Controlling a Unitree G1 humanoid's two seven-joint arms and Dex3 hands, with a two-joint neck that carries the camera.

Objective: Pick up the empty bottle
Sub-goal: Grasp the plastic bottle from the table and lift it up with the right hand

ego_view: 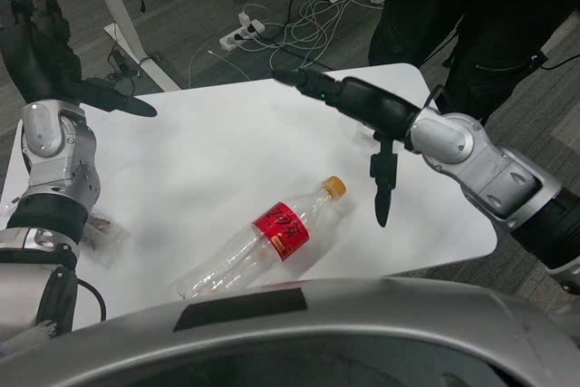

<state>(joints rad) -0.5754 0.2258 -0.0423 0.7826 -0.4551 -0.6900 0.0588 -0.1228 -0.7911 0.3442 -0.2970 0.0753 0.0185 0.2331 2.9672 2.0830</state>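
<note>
- The bottle [263,244] is lying on its side on the table [217,147], near the edge closest to me, with its orange cap [335,187] pointing away and to my right, and its clear base toward me.
- It is looking empty: I am seeing the white tabletop straight through the plastic.
- A red label [282,232] is wrapping its middle; dark writing is showing on it, but it is too small for me to read, so I am naming no brand.
- My right hand [362,111] is hovering just beyond the cap and off to its right, fingers apart and holding nothing, one finger hanging down toward the table beside the cap, not touching the bottle.
- My left hand [45,47] is waiting well to the left of the bottle, raised over the table's left edge, fingers spread and empty.
- I am judging this as the approach step: nothing is gripped yet.
- The next move is calling for bringing my right hand back over the label and closing around the barrel, since a round bottle may roll away if nudged.
- Beyond the bottle, past the table's far edge, a person in dark clothes [471,15] is standing, and cables and a power strip [243,29] are lying on the floor.
</note>
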